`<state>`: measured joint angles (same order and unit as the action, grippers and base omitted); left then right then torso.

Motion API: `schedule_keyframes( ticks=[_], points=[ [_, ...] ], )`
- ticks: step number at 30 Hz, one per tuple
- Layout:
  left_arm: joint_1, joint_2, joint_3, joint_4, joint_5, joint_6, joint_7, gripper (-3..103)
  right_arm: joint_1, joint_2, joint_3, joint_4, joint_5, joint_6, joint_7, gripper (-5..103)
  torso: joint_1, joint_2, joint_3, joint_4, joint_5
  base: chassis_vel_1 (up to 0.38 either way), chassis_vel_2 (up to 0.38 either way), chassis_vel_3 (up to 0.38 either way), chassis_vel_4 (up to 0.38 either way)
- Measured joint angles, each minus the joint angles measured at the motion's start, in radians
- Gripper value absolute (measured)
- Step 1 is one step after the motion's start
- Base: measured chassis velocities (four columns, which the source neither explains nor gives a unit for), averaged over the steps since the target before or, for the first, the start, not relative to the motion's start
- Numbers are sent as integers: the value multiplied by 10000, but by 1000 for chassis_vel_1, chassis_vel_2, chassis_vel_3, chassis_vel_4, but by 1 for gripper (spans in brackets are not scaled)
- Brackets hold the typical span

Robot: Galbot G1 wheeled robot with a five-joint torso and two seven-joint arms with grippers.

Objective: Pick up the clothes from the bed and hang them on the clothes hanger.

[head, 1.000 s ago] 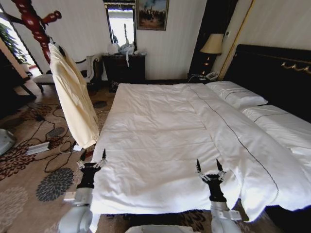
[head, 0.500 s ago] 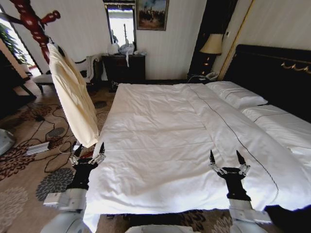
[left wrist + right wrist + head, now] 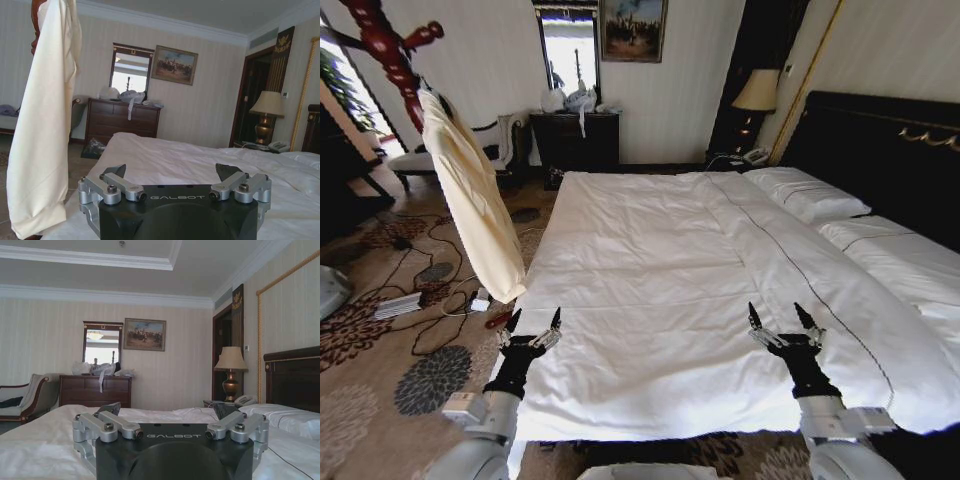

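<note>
Filling the middle of the frame, the bed [image 3: 650, 260] lies bare-sheeted, with patterned carpet [image 3: 380, 330] and loose cables at left. The clothes [image 3: 470, 190] hang at upper left from a red stand [image 3: 385, 45], beside the bed's left edge. Left gripper [image 3: 532, 322] and right gripper [image 3: 783, 318] hover wide open, empty, over the foot edge; the left has shifted sideways and the right has risen since half a second ago.

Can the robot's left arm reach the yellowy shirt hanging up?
Probably yes. The left end effector sits open at the bed's corner, just below the clothes' hem, with nothing between them.
</note>
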<state>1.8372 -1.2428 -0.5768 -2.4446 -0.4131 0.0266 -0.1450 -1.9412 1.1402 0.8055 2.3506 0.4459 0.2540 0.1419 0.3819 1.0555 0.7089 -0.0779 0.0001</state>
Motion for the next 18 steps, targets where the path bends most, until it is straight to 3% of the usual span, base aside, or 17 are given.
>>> schedule_keyframes(
  ticks=[18],
  points=[
    [-12,-2,-15,26,11,-37,15,100,25,48,-2,-56,-43,64,-44,100,0,0,0,0,-1,0,0,0,0]
  ],
)
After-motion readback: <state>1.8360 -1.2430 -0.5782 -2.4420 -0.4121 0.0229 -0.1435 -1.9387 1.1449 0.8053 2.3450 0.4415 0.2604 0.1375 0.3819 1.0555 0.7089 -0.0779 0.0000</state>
